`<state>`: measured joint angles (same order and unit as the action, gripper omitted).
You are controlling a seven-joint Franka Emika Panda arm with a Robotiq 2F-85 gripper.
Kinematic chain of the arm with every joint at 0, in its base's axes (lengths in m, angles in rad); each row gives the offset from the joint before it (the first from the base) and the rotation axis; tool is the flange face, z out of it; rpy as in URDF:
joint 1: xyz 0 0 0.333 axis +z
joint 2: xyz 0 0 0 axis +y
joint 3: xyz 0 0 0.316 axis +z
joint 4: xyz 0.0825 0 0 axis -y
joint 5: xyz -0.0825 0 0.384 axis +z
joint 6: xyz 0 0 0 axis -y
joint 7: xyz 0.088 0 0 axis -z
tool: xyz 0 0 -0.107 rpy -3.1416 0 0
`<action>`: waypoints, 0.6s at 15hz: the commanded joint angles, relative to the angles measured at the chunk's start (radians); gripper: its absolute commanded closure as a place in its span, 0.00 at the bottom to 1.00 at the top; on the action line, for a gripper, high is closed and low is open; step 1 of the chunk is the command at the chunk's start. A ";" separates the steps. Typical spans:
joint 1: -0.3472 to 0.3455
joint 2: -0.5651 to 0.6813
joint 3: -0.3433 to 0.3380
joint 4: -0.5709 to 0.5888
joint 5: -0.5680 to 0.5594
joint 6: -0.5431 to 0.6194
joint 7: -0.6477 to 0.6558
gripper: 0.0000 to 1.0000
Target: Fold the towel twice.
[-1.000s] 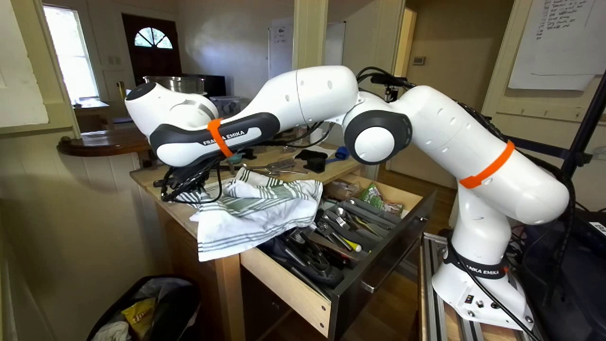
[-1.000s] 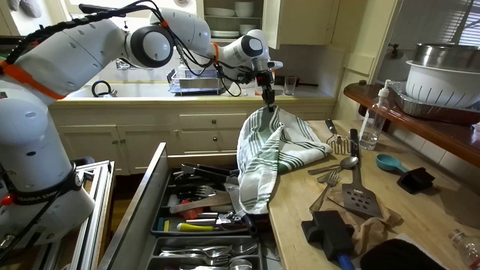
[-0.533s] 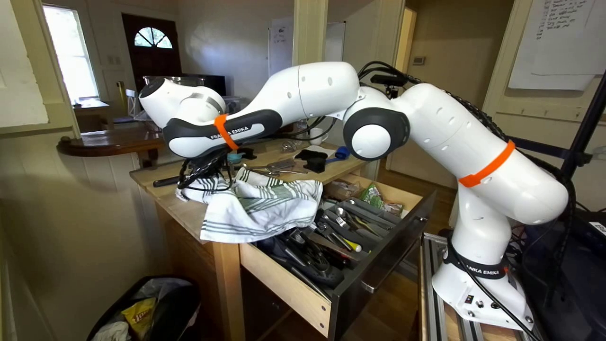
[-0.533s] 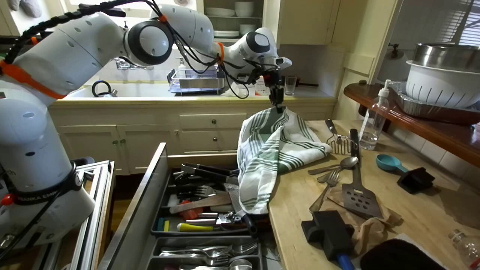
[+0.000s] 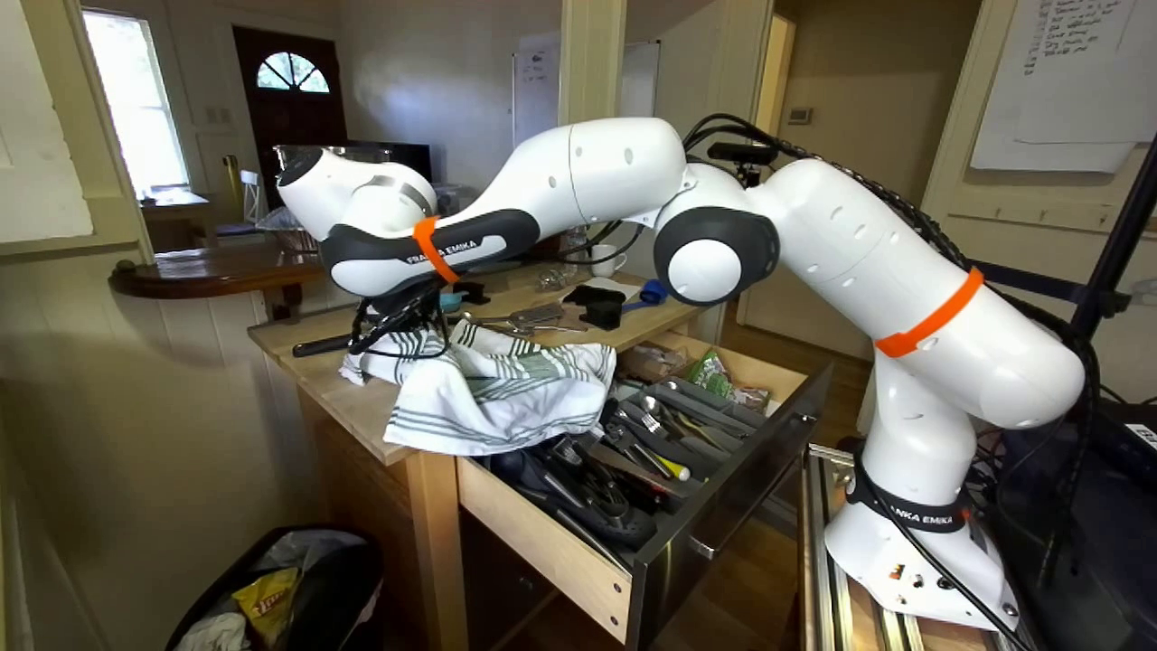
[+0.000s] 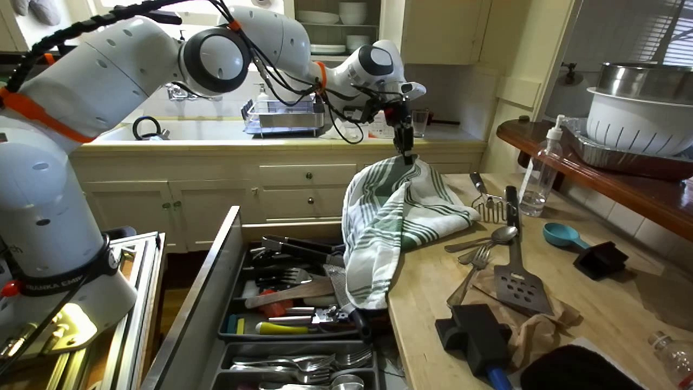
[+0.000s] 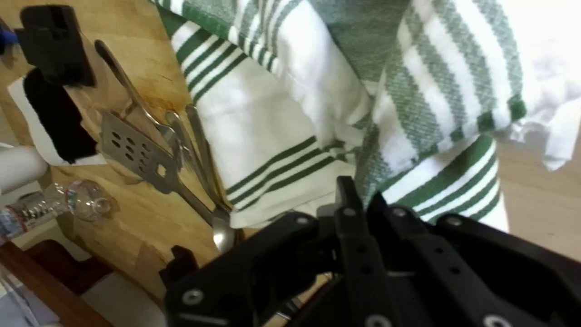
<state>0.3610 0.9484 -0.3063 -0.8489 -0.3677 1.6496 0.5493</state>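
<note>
The towel, white with green stripes, lies bunched and partly folded over the corner of the wooden tabletop (image 6: 419,303). It shows in both exterior views (image 5: 515,407) (image 6: 373,271) and in the wrist view (image 7: 268,122). One side of it hangs over the open drawer. My gripper (image 6: 407,158) is at the towel's raised far part and pinches the cloth there, holding it above the table. In the wrist view the fingertips (image 7: 361,193) are close together with striped cloth running between them. In an exterior view cables and the wrist hide the fingers.
An open drawer (image 6: 195,303) full of cutlery and tools is below the towel. A slotted spatula (image 6: 521,287), a masher (image 6: 490,208), a teal scoop (image 6: 562,234) and a black block (image 6: 476,338) lie on the tabletop. A brown shelf (image 6: 522,135) overhangs it. A bin (image 5: 348,579) stands below.
My gripper has moved inward over the tabletop with the pinched cloth, mostly in the first half second. The towel's hanging edge by the table corner has risen. The rest of the towel stays put.
</note>
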 commanded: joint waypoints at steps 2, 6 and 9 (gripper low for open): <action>-0.047 -0.043 -0.089 -0.088 -0.021 -0.049 0.114 0.99; -0.064 -0.062 -0.175 -0.168 -0.029 -0.124 0.186 0.99; -0.101 -0.069 -0.146 -0.201 -0.120 -0.228 0.256 0.99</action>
<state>0.2706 0.9164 -0.4831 -0.9758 -0.3980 1.5038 0.7242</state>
